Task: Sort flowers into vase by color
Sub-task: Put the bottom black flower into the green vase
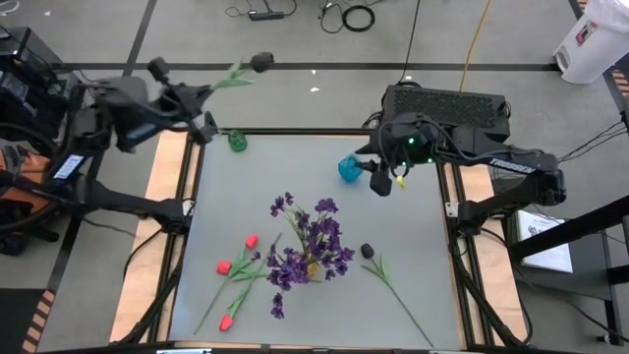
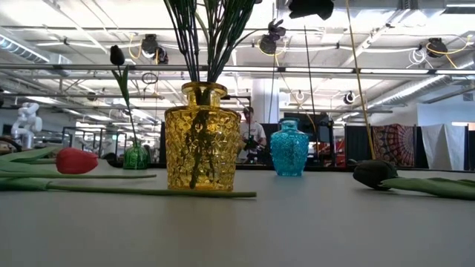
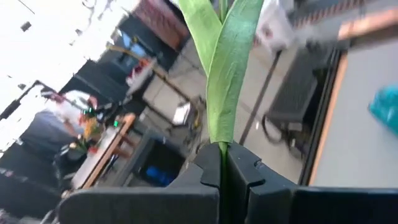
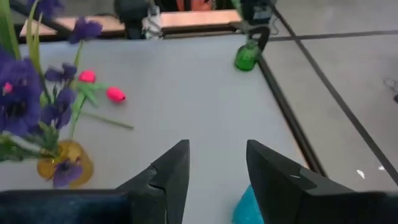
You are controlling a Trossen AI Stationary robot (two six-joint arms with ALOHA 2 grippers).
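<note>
- Left pincer is clamped on a black-headed flower's stem; the bloom points away past the counter's far-left corner, above the floor.
- Right pincer hangs with its fingers parted and nothing between them, well above the blue vase at the far right.
- Yellow vase stands near the middle, holding purple sprays.
- Three red tulips lie on the counter to its left.
- One black flower lies to its right.
- Green vase stands at the far-left edge, below the held stem.
</note>
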